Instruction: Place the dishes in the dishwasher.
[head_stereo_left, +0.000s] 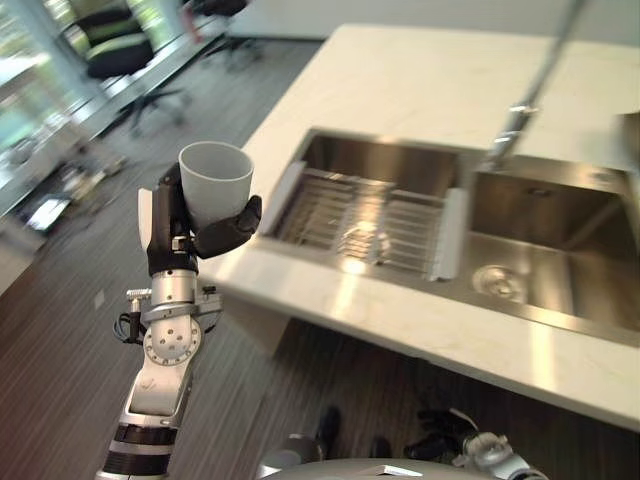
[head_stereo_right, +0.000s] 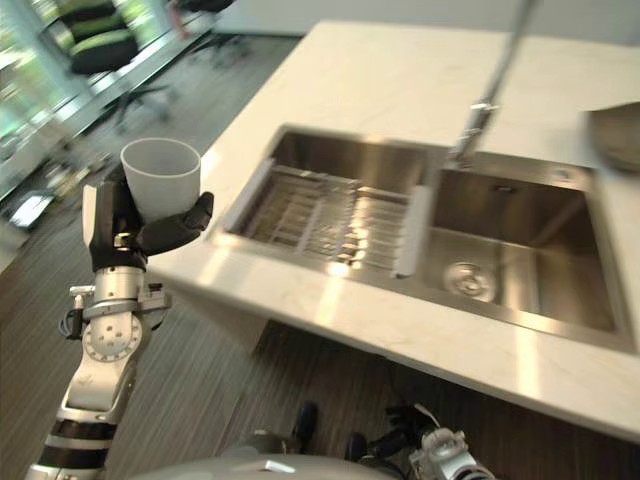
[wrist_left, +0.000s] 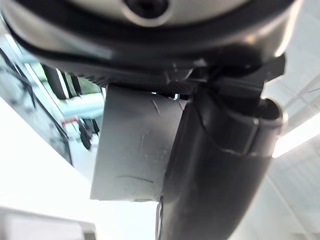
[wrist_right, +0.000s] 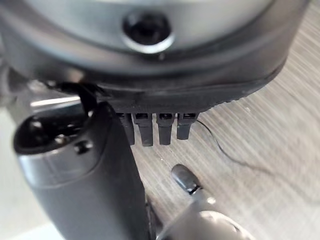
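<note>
The white counter (head_stereo_left: 420, 80) carries a double steel sink (head_stereo_left: 560, 250) with a wire drying rack (head_stereo_left: 365, 225) lying in its left basin. Off the counter's left edge, above the wood floor (head_stereo_left: 60, 380), the left hand (head_stereo_left: 190, 235) is wrapped round a grey cup (head_stereo_left: 215, 180), upright and mouth up. Carrying it to the dishwasher probably calls for keeping it level and clear of the counter edge. The left wrist view shows the cup wall against the thumb; the right wrist view shows the right hand (wrist_right: 75, 165) low over the floor, fingers seemingly straight, holding nothing.
</note>
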